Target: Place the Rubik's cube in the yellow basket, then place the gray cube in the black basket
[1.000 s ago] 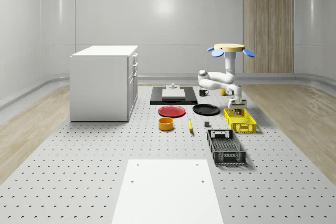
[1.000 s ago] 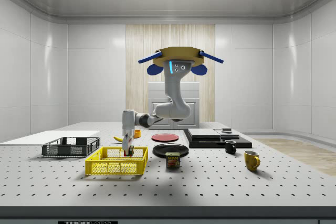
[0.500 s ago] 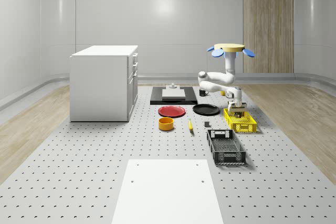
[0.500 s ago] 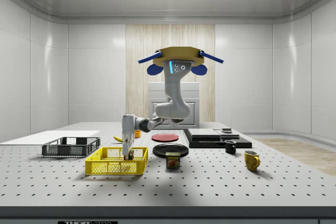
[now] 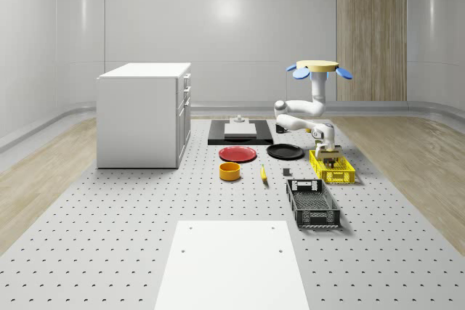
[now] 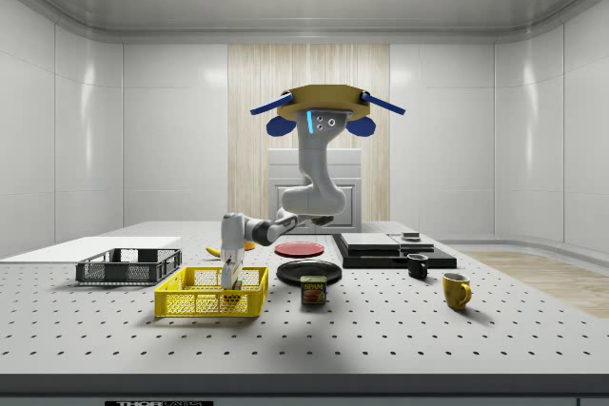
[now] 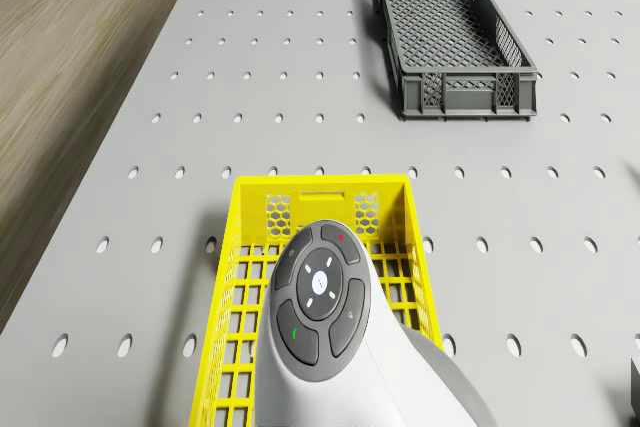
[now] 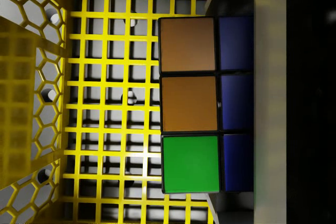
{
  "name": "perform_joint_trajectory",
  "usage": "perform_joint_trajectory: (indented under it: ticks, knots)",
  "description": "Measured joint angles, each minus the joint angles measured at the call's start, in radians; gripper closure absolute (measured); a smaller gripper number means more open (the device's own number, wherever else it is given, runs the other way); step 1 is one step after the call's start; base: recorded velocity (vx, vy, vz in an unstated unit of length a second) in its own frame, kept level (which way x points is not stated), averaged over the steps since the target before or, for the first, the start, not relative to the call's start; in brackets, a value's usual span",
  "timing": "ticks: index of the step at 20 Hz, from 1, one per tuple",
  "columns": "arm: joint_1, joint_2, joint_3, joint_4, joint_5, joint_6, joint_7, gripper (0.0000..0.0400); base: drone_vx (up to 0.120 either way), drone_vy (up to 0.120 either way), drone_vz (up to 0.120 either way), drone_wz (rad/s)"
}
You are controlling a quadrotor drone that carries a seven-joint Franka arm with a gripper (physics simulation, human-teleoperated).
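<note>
Worktop point(image 5: 109, 237) carried the black basket point(image 5: 312, 202) nearer the whole-scene view's left, the yellow basket point(image 5: 332, 168) just right of it. Drone point(image 5: 317, 67) hovered above the worktop behind the yellow basket. Claw point(image 6: 229, 284) was lowered inside that basket, clamped on the Rubik's cube point(image 8: 191, 104).

tan disc drone point(image 6: 318, 95) with blue rotors, white jointed arm point(image 6: 314, 178).

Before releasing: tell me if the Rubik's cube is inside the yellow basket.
Inside: the Rubik's cube sits against the yellow basket floor grid.
</note>
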Motion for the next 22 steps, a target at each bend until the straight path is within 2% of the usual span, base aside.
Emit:
perform_joint_trajectory:
  ticks: [8, 18, 22]
  knots:
    - [0.024, 0.006, 0.096, -0.037, 0.086, -0.049, 0.017, 0.0003, 0.000, 0.000, 0.000, 0.000]
    - [0.033, 0.007, 0.159, -0.054, 0.145, -0.073, 0.023, 0.0000, 0.000, 0.000, 0.104, 0.000]
    - [0.034, 0.006, 0.164, -0.055, 0.150, -0.074, 0.024, 0.0000, 0.000, -0.120, 0.000, 0.000]
